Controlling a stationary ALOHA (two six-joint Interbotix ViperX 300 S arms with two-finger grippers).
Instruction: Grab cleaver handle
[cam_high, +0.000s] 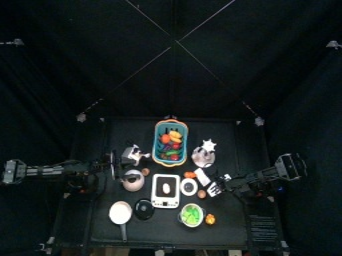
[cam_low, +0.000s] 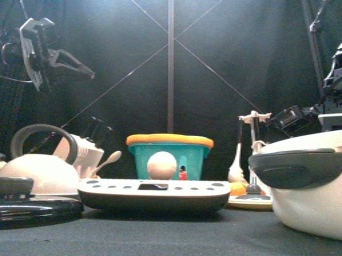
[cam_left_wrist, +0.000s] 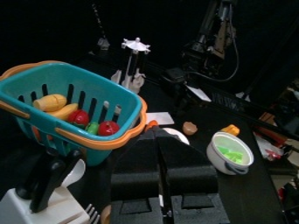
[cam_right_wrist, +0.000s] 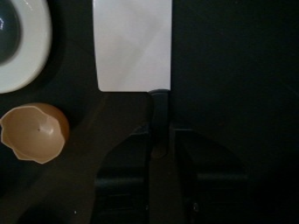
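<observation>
The cleaver's white blade (cam_right_wrist: 131, 44) lies flat on the black table, and its dark handle (cam_right_wrist: 159, 103) runs straight back into my right gripper (cam_right_wrist: 159, 153). In the top view the right gripper (cam_high: 225, 185) is low over the table's right side, beside the cleaver (cam_high: 213, 186). The left gripper (cam_left_wrist: 163, 179) is shut with nothing in it. It hovers over the table's left side (cam_high: 96, 178), facing the teal basket (cam_left_wrist: 70, 105).
A broken eggshell (cam_right_wrist: 33, 133) and a white dish (cam_right_wrist: 17, 44) lie just beside the cleaver. A teal basket (cam_high: 171, 142) of food, a kettle (cam_low: 40, 165), a white scale (cam_high: 166, 187), a green-filled bowl (cam_high: 194, 214) and a white pot (cam_low: 301, 185) crowd the table.
</observation>
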